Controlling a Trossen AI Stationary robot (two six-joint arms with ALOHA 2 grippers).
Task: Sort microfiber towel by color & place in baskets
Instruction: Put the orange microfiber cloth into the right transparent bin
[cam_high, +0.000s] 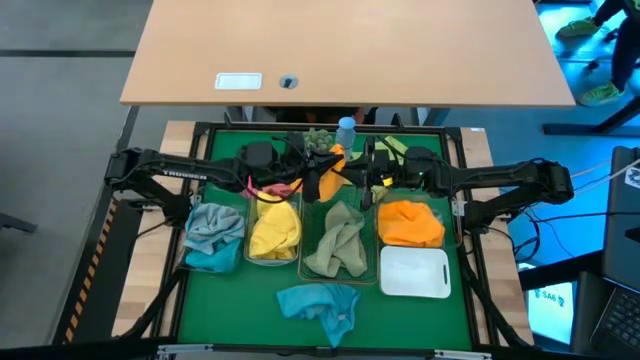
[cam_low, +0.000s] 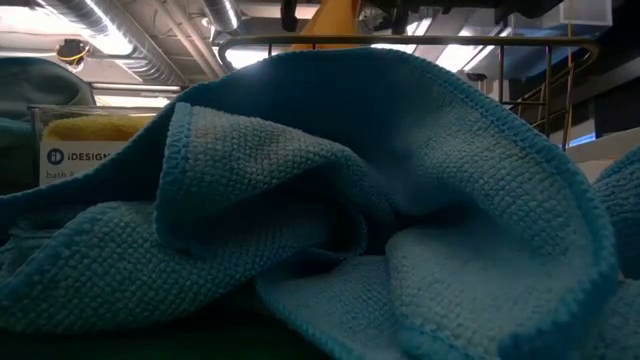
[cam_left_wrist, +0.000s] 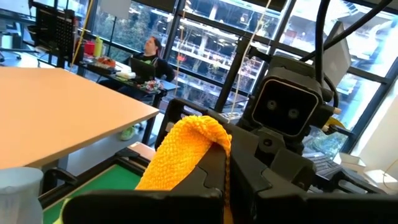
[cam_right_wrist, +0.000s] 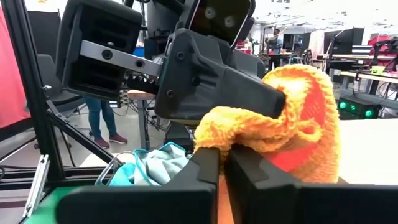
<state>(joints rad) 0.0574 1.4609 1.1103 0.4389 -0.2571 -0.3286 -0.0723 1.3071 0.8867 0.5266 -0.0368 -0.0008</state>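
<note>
Both grippers meet above the far-middle of the green mat, each shut on one orange towel (cam_high: 334, 160). My left gripper (cam_high: 318, 182) comes from the left and my right gripper (cam_high: 352, 176) from the right. The towel bunches between the left fingers (cam_left_wrist: 186, 149) and between the right fingers (cam_right_wrist: 292, 124). In a row nearer: a bin of grey and blue towels (cam_high: 213, 236), a clear bin with a yellow towel (cam_high: 273, 230), a wire-mesh basket with green towels (cam_high: 338, 242), and a bin with an orange towel (cam_high: 410, 222), with a flat white board just nearer than that bin. A blue towel (cam_high: 320, 305) lies crumpled on the mat. My left gripper (cam_left_wrist: 227, 158) pinches a bunched fold of the orange towel (cam_left_wrist: 208, 134) between its two fingers, coming level from the table's left. The towel is lifted clear of the mat. My right gripper (cam_right_wrist: 222, 163) pinches another bunched part of the same towel (cam_right_wrist: 239, 134) between its two fingers, coming level from the table's right. The left arm's finger (cam_right_wrist: 217, 81) presses the cloth just beyond.
A grey-green spiky ball (cam_high: 319, 138) and a small blue bottle (cam_high: 346, 130) stand at the mat's far edge, with a yellow-green cloth (cam_high: 395, 148) beside them. A wooden desk (cam_high: 350, 50) lies beyond. In the low view the blue towel (cam_low: 330, 220) fills the foreground.
</note>
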